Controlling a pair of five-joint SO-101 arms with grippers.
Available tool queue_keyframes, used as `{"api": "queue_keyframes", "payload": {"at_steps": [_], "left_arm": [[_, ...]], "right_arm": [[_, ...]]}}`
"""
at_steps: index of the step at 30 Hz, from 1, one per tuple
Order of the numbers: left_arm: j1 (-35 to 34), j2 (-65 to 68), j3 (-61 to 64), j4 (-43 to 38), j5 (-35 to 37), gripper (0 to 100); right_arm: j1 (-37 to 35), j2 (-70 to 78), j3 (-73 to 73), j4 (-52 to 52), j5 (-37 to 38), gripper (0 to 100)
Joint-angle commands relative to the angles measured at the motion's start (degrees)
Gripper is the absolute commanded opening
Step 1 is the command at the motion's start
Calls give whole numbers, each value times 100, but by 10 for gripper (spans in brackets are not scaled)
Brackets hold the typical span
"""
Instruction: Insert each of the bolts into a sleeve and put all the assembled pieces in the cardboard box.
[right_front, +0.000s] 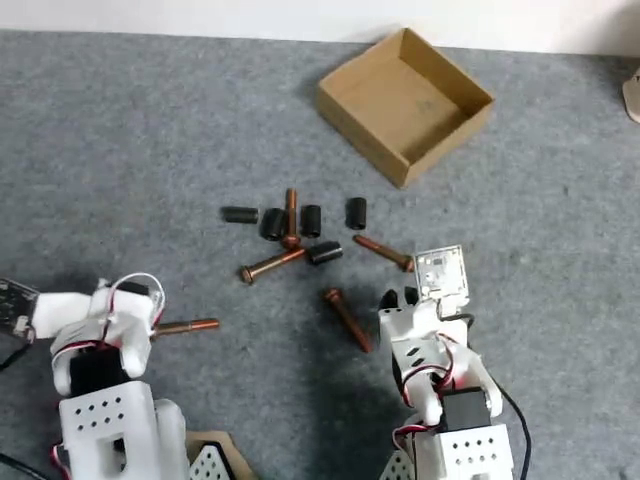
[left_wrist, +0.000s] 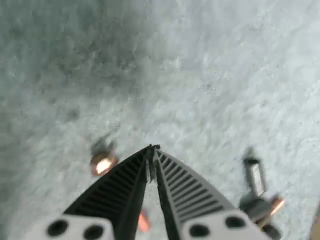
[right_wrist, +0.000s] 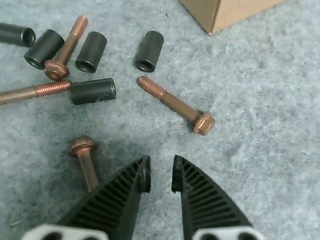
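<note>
Several black sleeves (right_front: 311, 220) and copper bolts (right_front: 272, 265) lie scattered mid-table, in front of the open cardboard box (right_front: 350, 75). My right gripper (right_wrist: 159, 176) stands open just short of them, with nothing between its fingers. One bolt (right_wrist: 176, 105) lies ahead of it and another (right_wrist: 87, 165) beside one finger. Its black fingertips (right_front: 388, 298) show between two bolts in the high view. My left gripper (left_wrist: 151, 149) is shut low over the carpet. A separate bolt (right_front: 185, 326) lies under it, its head (left_wrist: 103, 164) beside the jaws.
The box corner (right_wrist: 220, 12) lies beyond the sleeves in the right wrist view. The arms' white bases (right_front: 105, 420) stand at the near edge. A pale object (right_front: 632, 95) sits at the far right edge. Grey carpet (right_front: 120, 150) covers the table.
</note>
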Motion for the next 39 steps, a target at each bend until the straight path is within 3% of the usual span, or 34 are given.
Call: {"api": "queue_keyframes", "payload": {"at_steps": [1, 10, 16, 22, 26, 32, 39], "left_arm": [[286, -84, -347, 615, 264, 7], [330, -75, -189, 651, 290, 8], [330, -119, 330, -334, 281, 9], [514, -127, 752, -1213, 308, 171], [901, -127, 699, -870, 510, 255], [1200, -119, 92, 193, 932, 262], [1165, -75, 92, 299, 1371, 262]], "right_arm": [[4, 31, -4, -127, -9, 84], [4, 31, 365, -462, 457, 84], [-233, 31, 989, -1244, 466, 87], [-215, 31, 1297, -1305, 431, 87], [-215, 31, 1297, -1305, 431, 87], [-189, 40, 1297, -1279, 448, 87], [-189, 57, 1297, -1279, 457, 87]]}}
